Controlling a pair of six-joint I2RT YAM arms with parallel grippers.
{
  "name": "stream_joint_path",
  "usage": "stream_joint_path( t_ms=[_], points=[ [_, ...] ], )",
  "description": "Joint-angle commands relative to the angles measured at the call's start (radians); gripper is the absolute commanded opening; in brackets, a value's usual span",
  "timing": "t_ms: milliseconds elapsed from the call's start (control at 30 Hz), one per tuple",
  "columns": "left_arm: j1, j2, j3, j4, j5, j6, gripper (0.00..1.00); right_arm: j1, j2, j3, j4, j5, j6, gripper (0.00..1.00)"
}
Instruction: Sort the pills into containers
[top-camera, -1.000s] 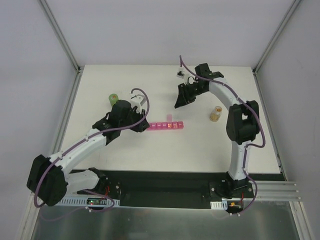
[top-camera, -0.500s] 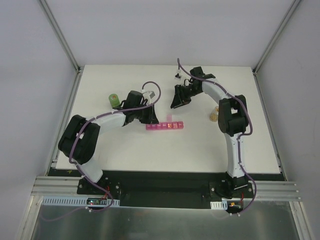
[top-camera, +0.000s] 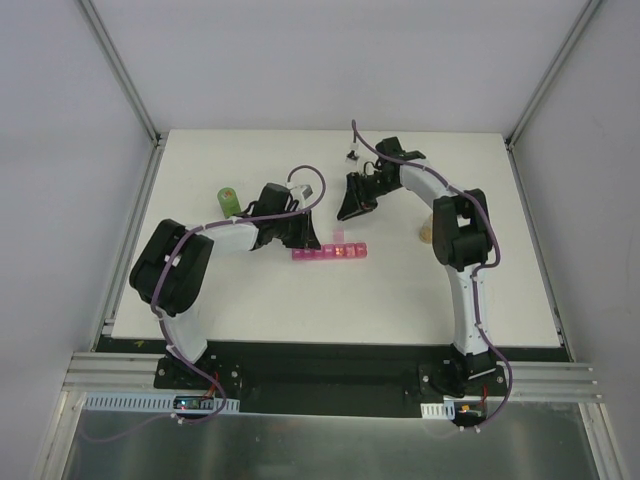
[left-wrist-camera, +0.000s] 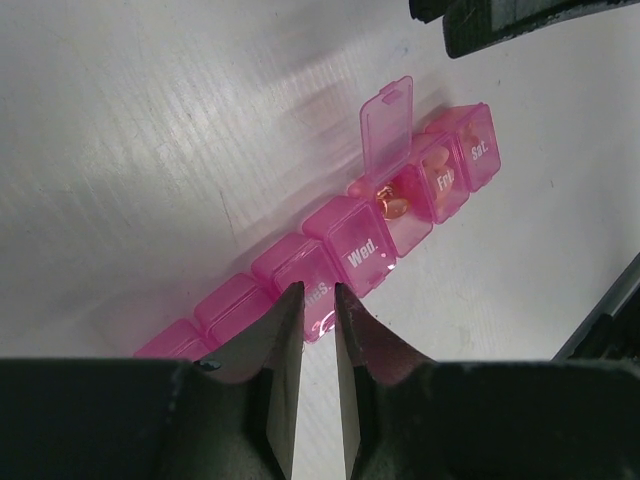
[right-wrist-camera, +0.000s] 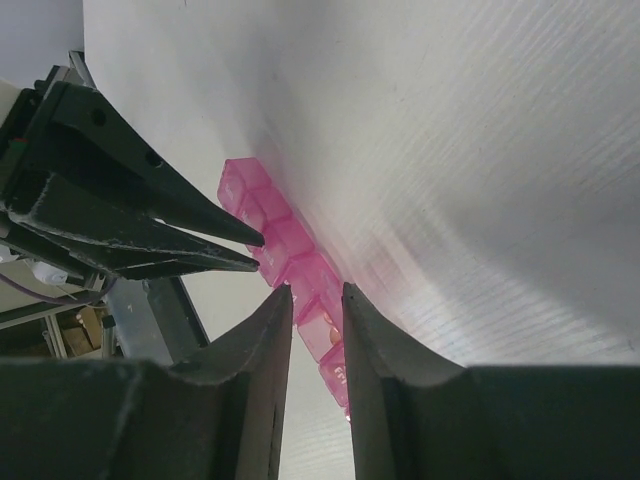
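Note:
The pink containers strip (top-camera: 330, 252) lies mid-table, one lid (left-wrist-camera: 388, 125) standing open. Orange-tan pills (left-wrist-camera: 393, 203) lie in that open compartment. My left gripper (top-camera: 305, 238) hovers just above the strip's left end (left-wrist-camera: 318, 290), its jaws almost shut with a narrow gap and empty. My right gripper (top-camera: 346, 209) hangs beyond the strip (right-wrist-camera: 300, 270), also almost shut and empty (right-wrist-camera: 315, 290). It faces the left gripper (right-wrist-camera: 258, 252) and shows as a dark shape in the left wrist view (left-wrist-camera: 500, 25). The small clear bottle (top-camera: 427, 234) of tan pills stands right, mostly hidden behind the right arm.
A green cylindrical bottle (top-camera: 228, 200) stands on the table left of the left gripper. A small white and black camera (top-camera: 352, 155) sits on the right gripper. The table's side rails run along the left and right edges.
The left arm has swung its elbow back and its gripper has moved right to the strip's left end. The right gripper has drifted slightly left. The strip has not moved.

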Motion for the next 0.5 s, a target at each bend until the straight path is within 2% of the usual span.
stream_joint_path(
  t_ms=[0, 167, 367, 467],
  points=[
    [0.011, 0.020, 0.000, 0.034, 0.012, -0.008, 0.17, 0.018, 0.008, 0.021, 0.010, -0.049, 0.029, 0.29],
    [0.011, 0.034, -0.001, 0.034, 0.003, -0.008, 0.17, 0.021, 0.014, 0.016, 0.002, -0.030, 0.024, 0.28],
    [0.013, 0.043, -0.004, 0.034, 0.001, -0.010, 0.17, 0.024, 0.017, 0.010, 0.001, 0.005, 0.015, 0.38],
    [0.016, 0.044, -0.007, 0.034, 0.000, -0.010, 0.17, 0.022, 0.020, 0.010, -0.004, 0.003, 0.012, 0.39]
  ],
)
